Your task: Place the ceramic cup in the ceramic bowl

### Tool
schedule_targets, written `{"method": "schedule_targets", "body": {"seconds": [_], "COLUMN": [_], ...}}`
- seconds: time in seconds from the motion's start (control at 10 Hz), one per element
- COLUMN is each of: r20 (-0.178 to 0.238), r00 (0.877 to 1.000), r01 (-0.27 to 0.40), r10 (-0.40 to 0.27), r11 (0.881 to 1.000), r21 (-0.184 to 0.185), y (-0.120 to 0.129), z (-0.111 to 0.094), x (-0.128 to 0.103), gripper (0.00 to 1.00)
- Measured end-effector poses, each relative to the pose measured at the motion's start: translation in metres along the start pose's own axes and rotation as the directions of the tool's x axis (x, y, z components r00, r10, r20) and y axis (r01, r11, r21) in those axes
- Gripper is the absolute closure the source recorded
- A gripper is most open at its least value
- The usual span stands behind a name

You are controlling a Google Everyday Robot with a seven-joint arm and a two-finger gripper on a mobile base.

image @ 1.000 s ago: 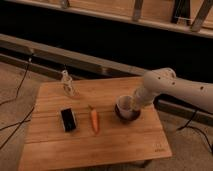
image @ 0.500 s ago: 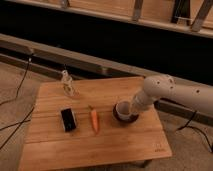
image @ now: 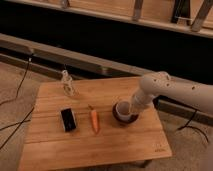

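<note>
On the right part of the wooden table [image: 100, 145], the ceramic cup [image: 121, 108] stands upright inside the ceramic bowl [image: 123, 118]. The cup is small, white and plain, and its open mouth faces up. The bowl is dark, glossy and shallow, wider than the cup, and its rim shows around the cup's base on the near and left sides.

The gripper [image: 131, 107] is at the cup's right side, low over the bowl, at the end of a white arm [image: 170, 90] that reaches in from the right edge of the view and bends down at a rounded joint. The gripper's end runs together with the white of the cup, but the jaws are apart and opening, not clamped on the cup; whether they touch it cannot be told.

Left of the bowl, near but apart from it, an orange carrot [image: 94, 121] lies flat on the boards, its length running from the far side toward the near side. Further left, a black rectangular block [image: 68, 119] lies on the table, just beside the carrot without touching it. Toward the far left corner, well apart from the bowl, a small clear glass bottle [image: 67, 83] stands upright.

Dark cables [image: 20, 80] trail over the floor to the left of the table, and another [image: 192, 122] hangs at the right under the arm. Behind the table runs a low ledge [image: 75, 60] below a dark wall.
</note>
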Motion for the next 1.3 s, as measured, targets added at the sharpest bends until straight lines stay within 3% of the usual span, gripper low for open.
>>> {"method": "schedule_targets", "body": {"seconds": [0.9,1.1,1.3], "r20": [0.026,0.044,0.05], "r00": [0.999,0.997,0.992], "r01": [0.025,0.067,0.117], "r10": [-0.025,-0.067,-0.118], "r11": [1.0,0.998,0.993], "r21": [0.003,0.003,0.025], "y": [0.016,0.032,0.049], "z": [-0.01,-0.02,-0.031], "x": [-0.007,-0.01,-0.011], "gripper": [0.24,0.24,0.24]}}
